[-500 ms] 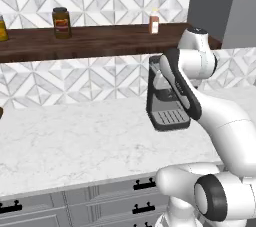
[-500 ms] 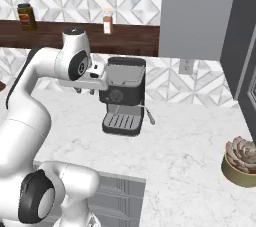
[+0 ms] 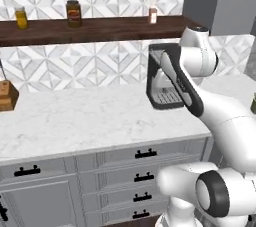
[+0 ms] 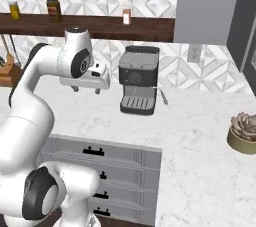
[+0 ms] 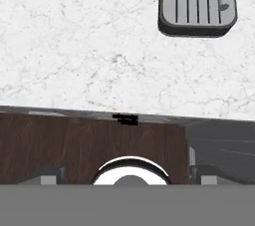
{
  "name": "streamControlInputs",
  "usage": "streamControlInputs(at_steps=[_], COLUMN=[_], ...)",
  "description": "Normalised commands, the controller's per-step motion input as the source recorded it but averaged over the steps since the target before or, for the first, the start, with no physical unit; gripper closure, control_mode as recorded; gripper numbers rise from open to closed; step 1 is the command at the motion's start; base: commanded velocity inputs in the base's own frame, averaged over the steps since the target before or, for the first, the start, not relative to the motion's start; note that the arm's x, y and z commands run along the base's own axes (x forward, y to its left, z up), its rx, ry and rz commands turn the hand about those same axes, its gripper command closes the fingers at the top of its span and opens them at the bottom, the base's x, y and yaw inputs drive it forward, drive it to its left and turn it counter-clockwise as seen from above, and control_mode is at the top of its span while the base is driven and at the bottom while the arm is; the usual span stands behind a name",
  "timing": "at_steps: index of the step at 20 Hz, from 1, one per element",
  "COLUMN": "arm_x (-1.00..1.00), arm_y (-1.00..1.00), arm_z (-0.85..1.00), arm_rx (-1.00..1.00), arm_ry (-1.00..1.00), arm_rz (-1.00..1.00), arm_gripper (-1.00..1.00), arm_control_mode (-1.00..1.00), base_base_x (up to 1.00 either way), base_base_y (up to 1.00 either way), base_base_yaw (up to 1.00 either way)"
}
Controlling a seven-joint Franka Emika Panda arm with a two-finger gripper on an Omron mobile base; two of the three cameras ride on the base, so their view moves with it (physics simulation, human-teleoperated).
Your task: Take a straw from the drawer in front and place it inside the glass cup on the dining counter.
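My gripper (image 4: 86,91) hangs open above the front part of the white marble wall counter (image 4: 200,136), fingers pointing down and nothing between them. In the hand view its fingertips (image 5: 51,175) stand wide apart over the counter's front edge (image 5: 74,36), with the brown floor below. The straw, the glass cup and the dining counter are out of view.
A dark coffee machine (image 4: 138,78) stands at the back of the counter, right of my hand; its drip tray (image 5: 197,6) is at the upper right. Narrow grey drawers with black bar handles (image 3: 145,154) fill the cabinet front. A potted succulent (image 4: 243,131) sits far right, a knife block (image 3: 6,95) far left.
The whole picture has shifted: the base has backed away from the counter, so more of the cabinet front and its drawers shows. The gripper stays open.
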Motion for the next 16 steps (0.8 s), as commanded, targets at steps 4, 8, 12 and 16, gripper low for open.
streamControlInputs(at_steps=[4, 8, 12, 16], arm_x=[0.0, 0.0, 0.0, 0.0], arm_y=[0.0, 0.0, 0.0, 0.0], arm_z=[0.0, 0.0, 0.0, 0.0], arm_rx=[0.0, 0.0, 0.0, 0.0], arm_ry=[0.0, 0.0, 0.0, 0.0], arm_rz=[0.0, 0.0, 0.0, 0.0], arm_gripper=[-1.0, -1.0, -1.0, -1.0], arm_control_mode=[1.0, 1.0, 1.0, 1.0], base_base_x=[-0.43, 0.02, 0.16, 0.22], base_base_y=[0.83, 0.99, 0.81, 0.62], base_base_yaw=[-0.11, -0.48, -0.58, -0.66])
